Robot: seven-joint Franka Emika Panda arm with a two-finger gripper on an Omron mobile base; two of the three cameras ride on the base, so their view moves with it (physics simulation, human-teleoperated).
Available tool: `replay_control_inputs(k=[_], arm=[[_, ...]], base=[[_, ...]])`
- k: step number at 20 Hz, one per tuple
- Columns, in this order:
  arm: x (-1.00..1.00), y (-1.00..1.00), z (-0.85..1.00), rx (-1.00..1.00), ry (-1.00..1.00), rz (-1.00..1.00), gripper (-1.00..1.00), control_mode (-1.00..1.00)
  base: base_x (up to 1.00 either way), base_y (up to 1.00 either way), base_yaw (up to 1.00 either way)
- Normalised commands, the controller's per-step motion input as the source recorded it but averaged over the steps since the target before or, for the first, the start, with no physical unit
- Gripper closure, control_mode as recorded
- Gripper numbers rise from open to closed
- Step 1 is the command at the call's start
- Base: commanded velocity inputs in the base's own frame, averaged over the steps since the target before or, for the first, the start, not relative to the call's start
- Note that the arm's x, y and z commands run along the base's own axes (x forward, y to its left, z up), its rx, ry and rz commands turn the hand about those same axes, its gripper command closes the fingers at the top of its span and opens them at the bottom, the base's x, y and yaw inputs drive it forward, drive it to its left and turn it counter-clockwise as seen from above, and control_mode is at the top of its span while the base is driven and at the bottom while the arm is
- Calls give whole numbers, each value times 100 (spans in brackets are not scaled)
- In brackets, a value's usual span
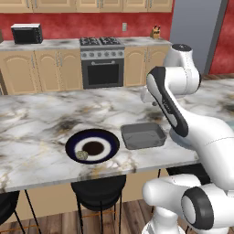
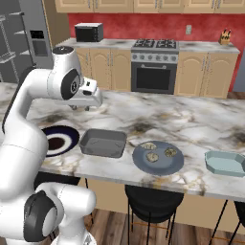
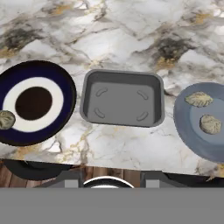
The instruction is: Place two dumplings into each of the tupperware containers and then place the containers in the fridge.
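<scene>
1. Left base view: the marble-veined desk (image 1: 41, 114) carries a round dark-blue-and-white plate (image 1: 92, 146) with a dark centre. One lumpy tan dumpling (image 1: 82, 155) sits on the plate's rim at 8 o'clock. Just beside the plate, at 3 o'clock, lies the opaque dark grey tupperware container (image 1: 143, 135), rectangular with rounded corners and a flared rim.
2. Right base view: the tool (image 2: 81, 108) hangs above the desk, beyond the grey container; whether its jaws are parted I cannot tell. At 3 o'clock of that container a smooth round grey-blue plate (image 2: 158, 158) bears three speckled dumplings (image 2: 158, 153). Further toward 3 o'clock rests the pale translucent bluish container (image 2: 225, 163). The tall grey fridge (image 2: 21, 40) stands at 10 o'clock.
3. Hand view: the grey container shows four small curved ridges on its floor.
</scene>
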Motion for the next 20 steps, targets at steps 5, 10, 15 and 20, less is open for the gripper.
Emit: replay_control_inputs(k=[5, 10, 15, 20], arm=[[0, 21, -19, 0, 0, 0, -100, -100], [8, 91, -44, 0, 1, 0, -100, -100], [20, 87, -42, 2, 10, 0, -100, -100], [6, 67, -38, 5, 8, 1, -100, -100]], base=[[0, 0, 0], [0, 0, 0], [0, 0, 0], [0, 0, 0]])
